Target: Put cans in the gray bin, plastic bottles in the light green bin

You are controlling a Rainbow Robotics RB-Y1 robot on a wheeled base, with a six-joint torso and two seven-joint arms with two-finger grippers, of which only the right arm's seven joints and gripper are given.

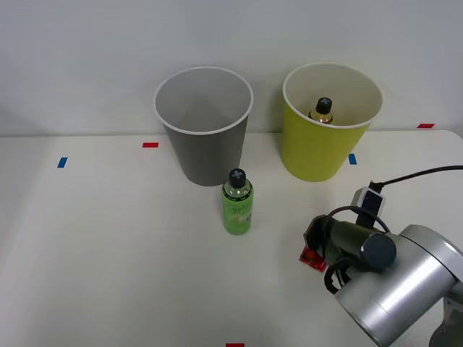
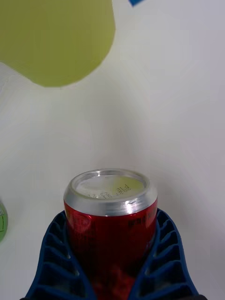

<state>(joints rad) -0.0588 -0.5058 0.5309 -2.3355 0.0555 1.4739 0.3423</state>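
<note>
Red can (image 2: 110, 220) clasped between the right gripper's (image 2: 111, 262) blue ribbed fingers (image 2: 58, 262).

The can sits between the two fingers, which press against its sides, its silver end pointing away from the wrist; in the front view a sliver of red shows under the arm (image 1: 391, 278) at the gripper's tip, low over the white table (image 1: 108, 253). Ahead of the gripper and close by stands the light green bin (image 1: 322, 144), with a black-capped, gold-necked bottle (image 1: 322, 110) inside it. Off to the gripper's left, well apart, the green bottle (image 1: 237, 202) stands upright on the table, just in front of the gray bin (image 1: 206, 141), which stands beside the green one.
</note>
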